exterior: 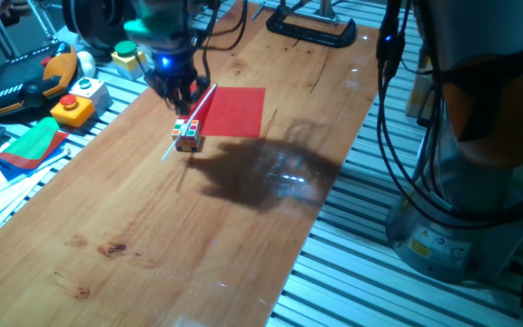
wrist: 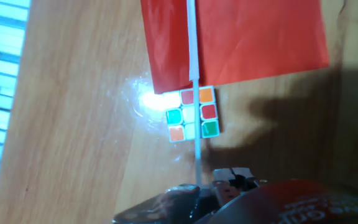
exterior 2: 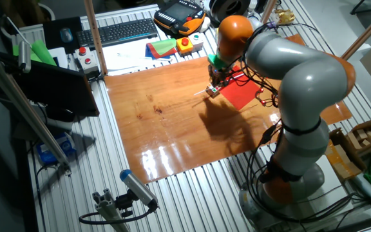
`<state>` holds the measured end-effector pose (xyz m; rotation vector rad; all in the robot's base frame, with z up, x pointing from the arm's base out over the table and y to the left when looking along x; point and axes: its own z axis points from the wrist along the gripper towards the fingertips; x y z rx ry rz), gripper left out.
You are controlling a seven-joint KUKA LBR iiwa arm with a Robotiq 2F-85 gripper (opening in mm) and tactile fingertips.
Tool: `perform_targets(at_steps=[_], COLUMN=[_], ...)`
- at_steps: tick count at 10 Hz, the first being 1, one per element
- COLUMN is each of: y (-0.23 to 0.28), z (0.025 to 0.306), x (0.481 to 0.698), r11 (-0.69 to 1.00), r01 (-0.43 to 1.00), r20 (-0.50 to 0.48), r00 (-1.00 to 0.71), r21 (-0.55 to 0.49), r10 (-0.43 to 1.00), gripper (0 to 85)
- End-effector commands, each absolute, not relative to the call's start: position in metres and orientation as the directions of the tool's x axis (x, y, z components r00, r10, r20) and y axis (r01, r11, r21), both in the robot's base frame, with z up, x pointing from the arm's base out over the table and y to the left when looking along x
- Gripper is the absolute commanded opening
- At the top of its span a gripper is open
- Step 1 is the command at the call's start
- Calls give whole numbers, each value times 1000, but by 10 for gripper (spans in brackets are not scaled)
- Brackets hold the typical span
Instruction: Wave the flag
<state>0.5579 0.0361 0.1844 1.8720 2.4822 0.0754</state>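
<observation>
The flag (exterior: 236,111) lies flat on the wooden table, a plain red sheet with a thin white stick (exterior: 196,113) along its left edge. In the hand view the red flag (wrist: 247,37) fills the top and its stick (wrist: 193,50) runs down toward the fingers. A small multicoloured cube (wrist: 193,114) rests under the stick just below the sheet; the same cube (exterior: 187,134) shows beside the flag. My gripper (exterior: 180,91) hovers above the cube, nearly closed and holding nothing. From the other side my gripper (exterior 2: 216,78) stands over the flag (exterior 2: 242,93) and the cube (exterior 2: 212,92).
A folded red-and-green cloth (exterior: 27,145) and a yellow button box (exterior: 73,107) sit off the table's left edge. A black clamp (exterior: 311,29) grips the far end. A keyboard (exterior 2: 118,31) lies beyond the table. The arm's base (exterior 2: 288,174) stands at the right.
</observation>
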Motion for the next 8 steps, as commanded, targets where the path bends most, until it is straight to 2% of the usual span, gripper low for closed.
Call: perform_targets(at_steps=[1, 4, 8], y=[31, 21, 34], z=[203, 233, 257], x=[556, 550, 542], r11=[291, 341, 342], r01=[955, 940, 940], r20=[7, 6, -22], r00=[-292, -342, -342], r21=[55, 25, -7], r10=[956, 940, 940], gripper=[7, 7, 7])
